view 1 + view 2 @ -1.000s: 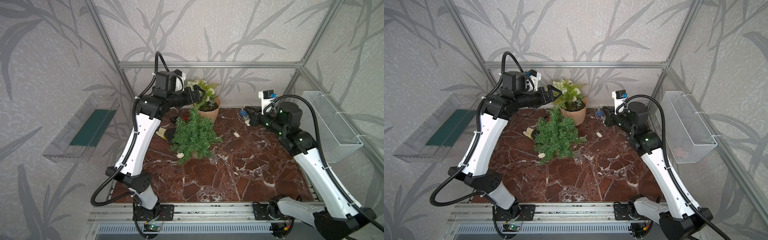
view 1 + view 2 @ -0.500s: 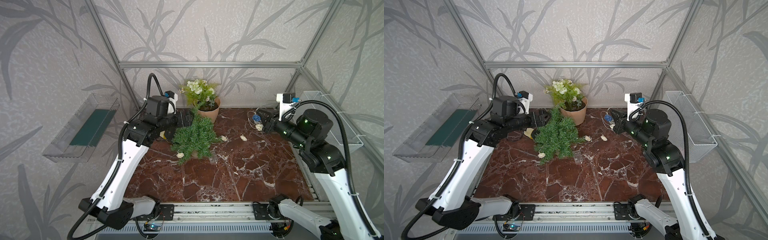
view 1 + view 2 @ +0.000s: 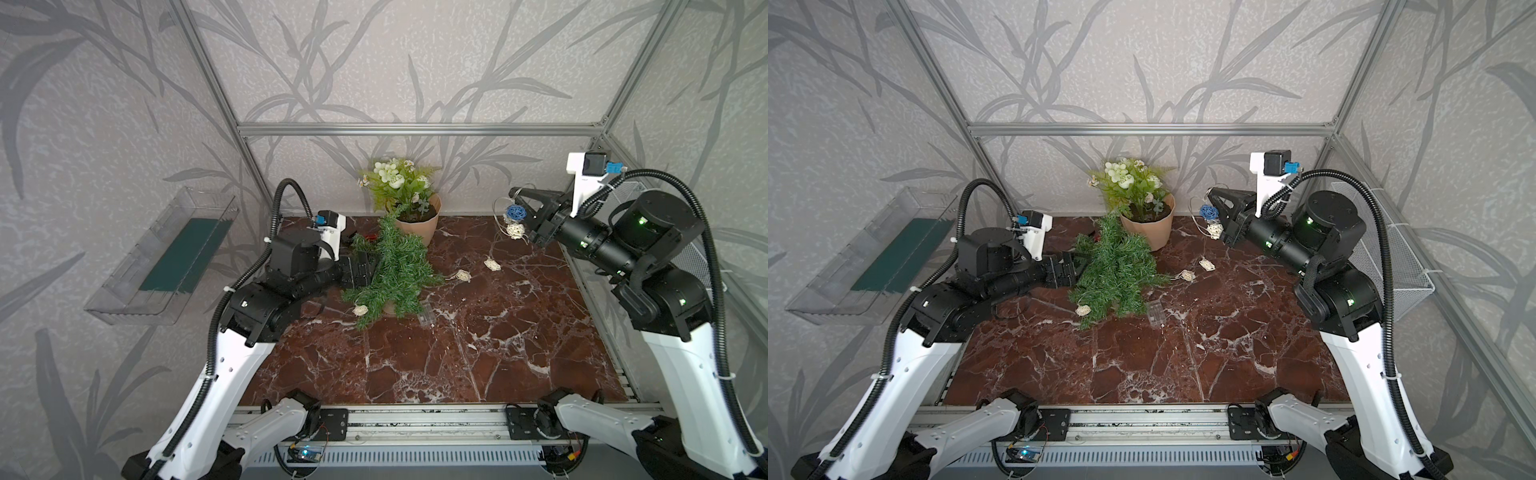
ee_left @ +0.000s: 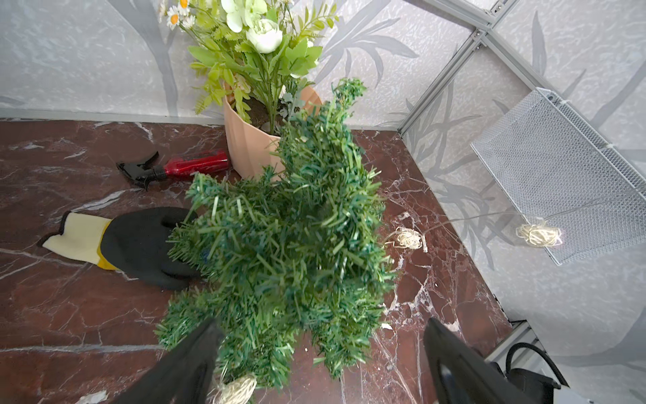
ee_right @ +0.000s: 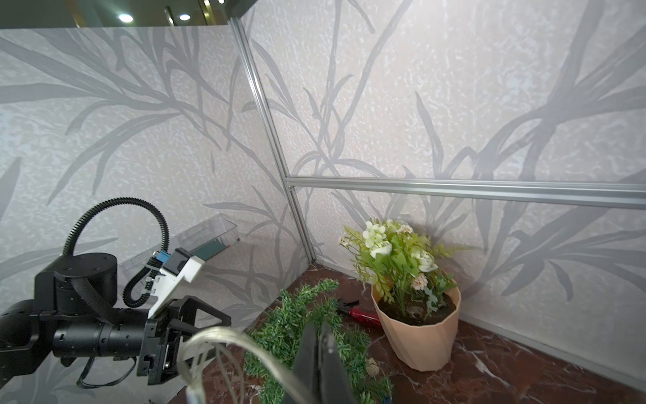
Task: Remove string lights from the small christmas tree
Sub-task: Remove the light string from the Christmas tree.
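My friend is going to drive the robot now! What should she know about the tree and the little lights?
Left gripper: open, its jaws either side of the tree's lower branches.
Right gripper: shut on the string lights, holding that end up near the back right corner.
Done: several balls are off the tree; two lie on the table to its right.
Left: one cream ball sits at the tree's front branches and the wire runs back to the tree; the clear box lies by its foot. Pull these free.
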